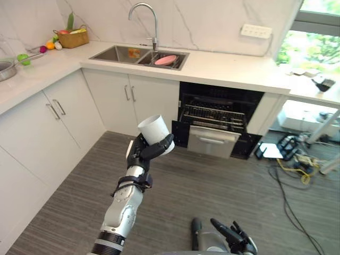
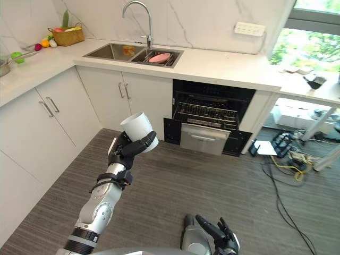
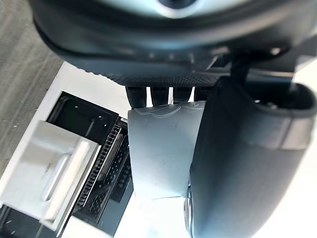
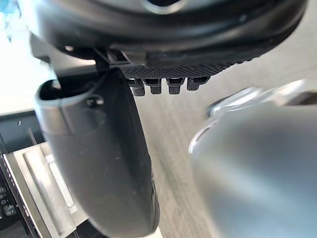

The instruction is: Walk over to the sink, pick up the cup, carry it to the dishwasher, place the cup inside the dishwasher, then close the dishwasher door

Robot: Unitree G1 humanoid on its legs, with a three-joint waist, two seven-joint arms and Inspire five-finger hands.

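Left hand [image 1: 142,154] raised mid-scene, fingers clasped round the white cup [image 1: 154,129], open dishwasher [image 1: 215,119] far beyond under the bench [image 1: 228,68], right hand [image 1: 234,238] low and near, fingers released

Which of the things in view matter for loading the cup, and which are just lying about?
For the job:
cup, held in the left hand
dishwasher, open
sink, where the cup came from

Lying about:
pink dish in the sink
fruit basket
faucet
wall socket
right hand, idle

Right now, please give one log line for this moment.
phase: carry | left hand: holds cup | right hand: open, low | dishwasher: open, ahead
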